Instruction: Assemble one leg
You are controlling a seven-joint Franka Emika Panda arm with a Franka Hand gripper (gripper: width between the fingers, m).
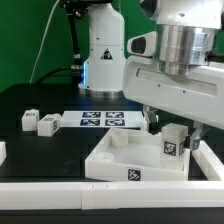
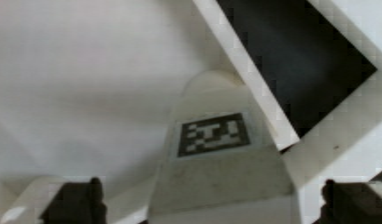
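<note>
Exterior view: the arm [image 1: 175,45] descends from above on the exterior view's right, its jaws [image 1: 172,128] lowered over the tray [image 1: 115,158], a large white square piece lying on the black surface [image 1: 40,100]. A leg [image 1: 170,145], a small white block bearing a black-and-white tag, stands upright in the tray near the corner toward the exterior view's right, directly beneath the jaws. A tag also shows on the tray's front wall. Two further legs [image 1: 38,122] lie side by side on the surface toward the exterior view's left, well apart from the tray. The marker board [image 1: 100,120], a flat white strip of printed tags, lies on the surface between those legs and the tray, just behind the tray's rear edge. A white rail [image 1: 60,198] borders the surface along the front.

Wrist view: the leg [image 2: 220,150] fills the centre, tag facing the camera, rising between the two dark fingertips [image 2: 72,200], one to each side. The jaws appear to bracket the leg closely, but they are opening, letting go of it. Behind the leg lie the tray's white floor [image 2: 81,80] and a slanting white wall, with the black surface beyond.
</note>
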